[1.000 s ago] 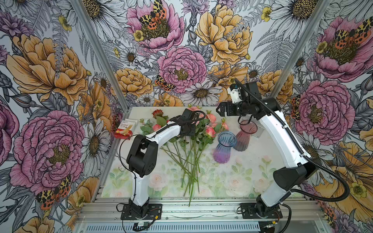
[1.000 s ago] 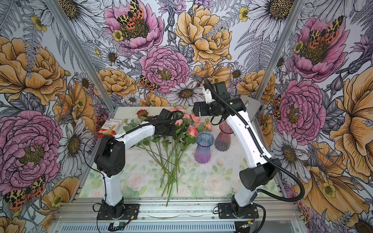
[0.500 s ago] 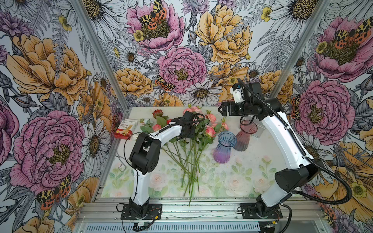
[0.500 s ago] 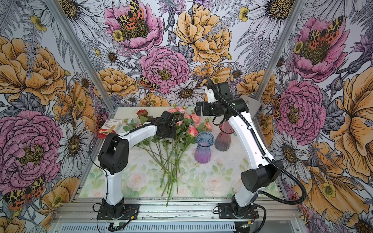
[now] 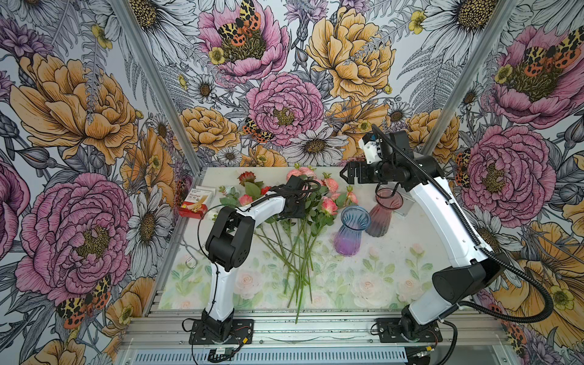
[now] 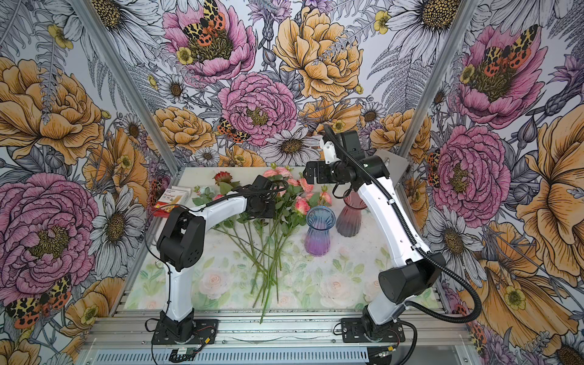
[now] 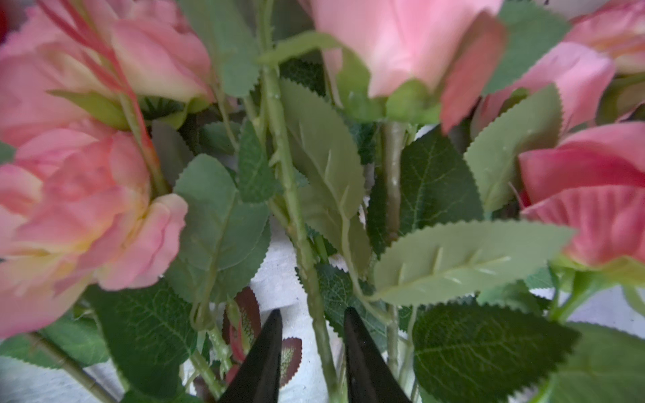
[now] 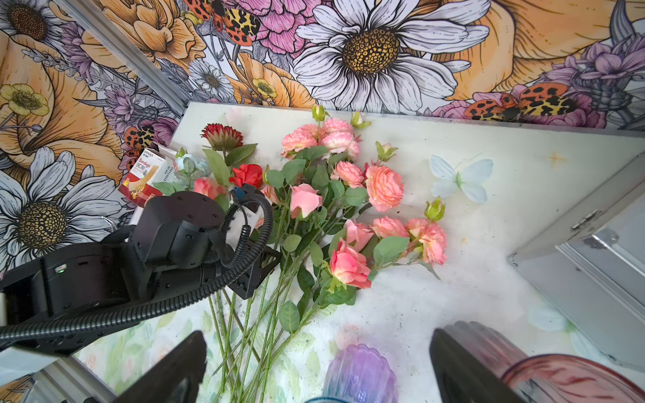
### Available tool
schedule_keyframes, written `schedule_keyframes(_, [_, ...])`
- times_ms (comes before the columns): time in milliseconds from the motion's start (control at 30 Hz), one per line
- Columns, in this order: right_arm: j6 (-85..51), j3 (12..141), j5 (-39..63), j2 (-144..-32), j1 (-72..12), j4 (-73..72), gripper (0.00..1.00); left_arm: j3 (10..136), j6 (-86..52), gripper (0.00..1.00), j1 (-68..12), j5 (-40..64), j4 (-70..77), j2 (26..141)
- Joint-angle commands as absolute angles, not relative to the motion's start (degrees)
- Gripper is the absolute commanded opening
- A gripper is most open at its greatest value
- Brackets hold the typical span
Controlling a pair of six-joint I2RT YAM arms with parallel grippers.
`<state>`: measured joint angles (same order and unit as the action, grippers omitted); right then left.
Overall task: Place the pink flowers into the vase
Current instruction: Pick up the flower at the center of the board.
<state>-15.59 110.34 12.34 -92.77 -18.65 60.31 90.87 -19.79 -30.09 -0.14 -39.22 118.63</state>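
Observation:
The pink flowers point(image 5: 328, 205) lie in a loose bunch on the table, blooms toward the back wall and stems fanned toward the front in both top views point(image 6: 301, 205). My left gripper point(image 7: 312, 314) is down among their leaves. It is open by a narrow gap, with one green stem point(image 7: 314, 300) between its fingers. A blue-and-purple vase point(image 5: 350, 234) and a dark pink vase point(image 5: 384, 215) stand upright to the right of the bunch. My right gripper point(image 5: 346, 173) hangs wide open and empty above them point(image 8: 317, 333).
Red flowers point(image 8: 246, 174) and a pale rose point(image 8: 188, 164) lie at the bunch's left side, next to a bandage box point(image 5: 196, 202). A metal case point(image 8: 593, 261) sits at the back right. A wire hook point(image 5: 189, 259) lies by the left wall.
The left arm's elbow has shifted slightly right while its gripper stays in the flowers. The right gripper has held nearly still.

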Motion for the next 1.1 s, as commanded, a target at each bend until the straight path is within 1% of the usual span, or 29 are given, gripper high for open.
schedule_keyframes(0, [-16.30, 109.39, 13.26, -90.31, -18.28, 58.28, 0.99, 92.37, -20.39, 0.31, -29.70, 0.96, -39.55, 119.30])
schedule_keyframes(133, [-16.61, 108.23, 13.64, -90.16, -18.44, 57.85, 0.99, 92.87, -20.39, 0.22, -29.72, 1.18, -39.55, 119.59])
schedule_keyframes(200, [-16.70, 107.70, 13.77, -89.92, -18.46, 57.61, 0.99, 93.14, -20.39, 0.22, -29.69, 0.99, -39.54, 119.58])
schedule_keyframes(300, [-16.79, 106.89, 13.80, -89.40, -18.54, 57.30, 0.99, 93.77, -20.20, 0.07, -29.84, 1.08, -39.55, 119.16])
schedule_keyframes(367, [-16.79, 106.39, 13.80, -89.27, -18.62, 57.30, 0.99, 94.25, -19.84, 0.00, -29.94, 0.98, -39.55, 117.89])
schedule_keyframes(500, [-17.01, 105.95, 14.01, -88.93, -18.65, 57.26, 0.99, 94.79, -19.10, 0.00, -29.98, 0.65, -39.55, 113.76])
schedule_keyframes(700, [-17.45, 106.39, 14.83, -88.48, -18.66, 57.06, 0.99, 95.18, -18.76, 0.00, -28.67, 3.76, -39.45, 108.03])
schedule_keyframes(833, [-17.84, 106.36, 16.00, -87.73, -18.71, 56.75, 0.99, 94.87, -16.18, 0.00, -28.14, 2.15, -38.71, 102.29])
schedule_keyframes(933, [-18.23, 106.66, 16.95, -87.03, -18.72, 55.73, 0.99, 90.75, -14.95, 0.00, -27.03, 3.66, -30.99, 96.88])
schedule_keyframes(1000, [-18.70, 107.53, 17.50, -87.01, -18.65, 55.55, 0.99, 85.48, -16.80, 0.00, -25.63, 6.76, -22.15, 92.47])
schedule_keyframes(1067, [-19.10, 108.11, 19.30, -86.98, -18.97, 55.31, 0.99, 82.89, -18.23, 0.00, -25.14, 7.47, -17.29, 89.65])
